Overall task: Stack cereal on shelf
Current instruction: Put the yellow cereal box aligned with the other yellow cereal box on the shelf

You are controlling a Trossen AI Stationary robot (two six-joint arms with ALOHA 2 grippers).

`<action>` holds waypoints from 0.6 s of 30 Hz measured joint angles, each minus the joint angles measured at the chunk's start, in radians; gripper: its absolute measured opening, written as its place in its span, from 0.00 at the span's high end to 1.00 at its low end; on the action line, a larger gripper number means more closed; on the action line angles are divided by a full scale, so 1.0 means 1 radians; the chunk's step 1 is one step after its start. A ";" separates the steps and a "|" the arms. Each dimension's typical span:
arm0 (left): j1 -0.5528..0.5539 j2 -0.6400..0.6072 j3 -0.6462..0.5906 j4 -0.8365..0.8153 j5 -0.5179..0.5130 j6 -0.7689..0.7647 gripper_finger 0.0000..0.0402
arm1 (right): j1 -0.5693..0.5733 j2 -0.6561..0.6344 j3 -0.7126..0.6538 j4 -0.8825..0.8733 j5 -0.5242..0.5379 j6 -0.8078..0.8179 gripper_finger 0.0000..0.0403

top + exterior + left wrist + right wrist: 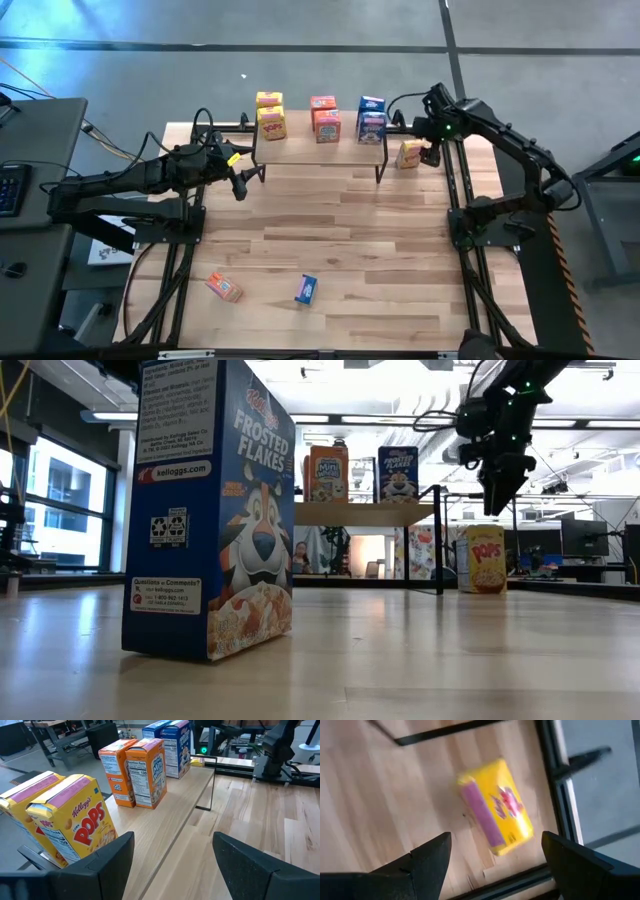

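Lower the right pincer (492,862), jaws apart, squarely over the yellow cereal box (497,813) beside the shelf (320,150); centre before clamping. Left pincer (172,865) apart, empty.

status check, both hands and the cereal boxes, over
Right hand open, over yellow box on table beside shelf. Left hand open, empty, by shelf's left end. Six boxes on shelf; orange box and blue box on near table. Nothing blocking.

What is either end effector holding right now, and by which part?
Nothing. The left end effector and the right end effector, over a yellow box, are both open and empty.
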 joint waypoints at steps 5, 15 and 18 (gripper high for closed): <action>0.000 0.000 0.000 0.000 0.000 0.000 0.35 | -0.059 0.009 0.000 0.025 -0.045 0.055 0.25; 0.000 0.000 0.000 0.000 0.000 0.000 0.35 | -0.093 0.021 0.000 0.037 -0.102 0.006 0.25; 0.000 0.000 0.000 0.000 0.000 0.000 0.35 | -0.093 0.048 0.000 0.036 -0.108 -0.003 0.25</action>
